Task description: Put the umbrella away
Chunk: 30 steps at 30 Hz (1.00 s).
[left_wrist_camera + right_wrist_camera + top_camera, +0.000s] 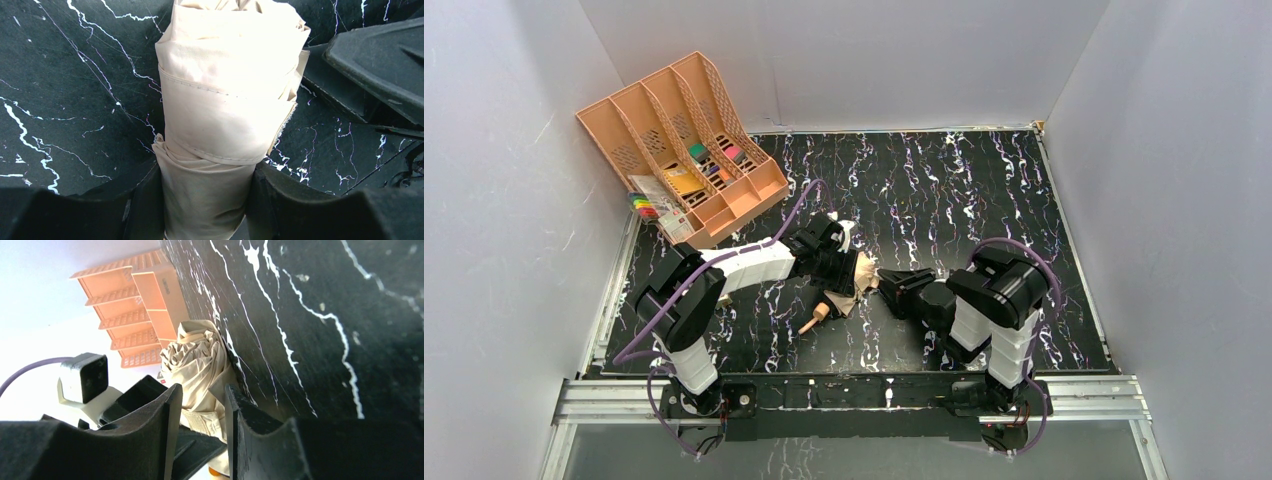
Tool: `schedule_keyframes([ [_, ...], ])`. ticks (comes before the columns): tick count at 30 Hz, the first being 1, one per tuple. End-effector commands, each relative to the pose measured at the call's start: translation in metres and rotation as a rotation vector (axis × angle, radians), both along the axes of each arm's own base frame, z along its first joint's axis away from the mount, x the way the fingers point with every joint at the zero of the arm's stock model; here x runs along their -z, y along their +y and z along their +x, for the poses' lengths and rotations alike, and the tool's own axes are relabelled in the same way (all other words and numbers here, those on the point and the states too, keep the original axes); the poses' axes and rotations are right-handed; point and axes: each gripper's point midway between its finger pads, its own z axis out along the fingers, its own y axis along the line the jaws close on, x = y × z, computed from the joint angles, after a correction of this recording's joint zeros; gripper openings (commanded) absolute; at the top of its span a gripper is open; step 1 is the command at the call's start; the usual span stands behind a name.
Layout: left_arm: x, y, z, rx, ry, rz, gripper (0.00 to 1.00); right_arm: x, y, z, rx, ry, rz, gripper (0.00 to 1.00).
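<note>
The umbrella (pixel 848 292) lies folded near the middle of the black marbled table, pale beige, its tan handle (pixel 814 320) pointing toward the near edge. My left gripper (pixel 839 268) comes in from the left and is shut on it. In the left wrist view both fingers press the sides of the rolled fabric (pixel 225 100). My right gripper (pixel 886 285) sits at the umbrella's right end. Its fingers stand a narrow gap apart. In the right wrist view the crumpled fabric (pixel 197 360) and a fastening strap (pixel 202 421) show through that gap, just past the fingertips (pixel 173 405).
A peach-orange divided file tray (pixel 624 120) leans at the back left and holds small coloured items. A pack of markers (pixel 646 205) lies by its front corner. White walls close in three sides. A metal rail (pixel 854 395) runs along the near edge.
</note>
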Motion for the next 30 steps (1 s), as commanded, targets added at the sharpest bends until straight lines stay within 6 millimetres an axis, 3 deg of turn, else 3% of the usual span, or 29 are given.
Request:
schedule_keyframes([
  [1,0.067,0.080,-0.037,-0.036,0.135,0.349,0.00,0.047,-0.004,-0.039,-0.091,0.227,-0.008,0.43],
  [11,0.066,0.080,-0.037,-0.032,0.136,0.352,0.00,0.056,-0.005,-0.049,-0.165,0.218,-0.126,0.45],
  [30,0.068,0.080,-0.038,-0.028,0.140,0.356,0.00,0.063,-0.015,-0.023,-0.191,0.134,-0.393,0.32],
])
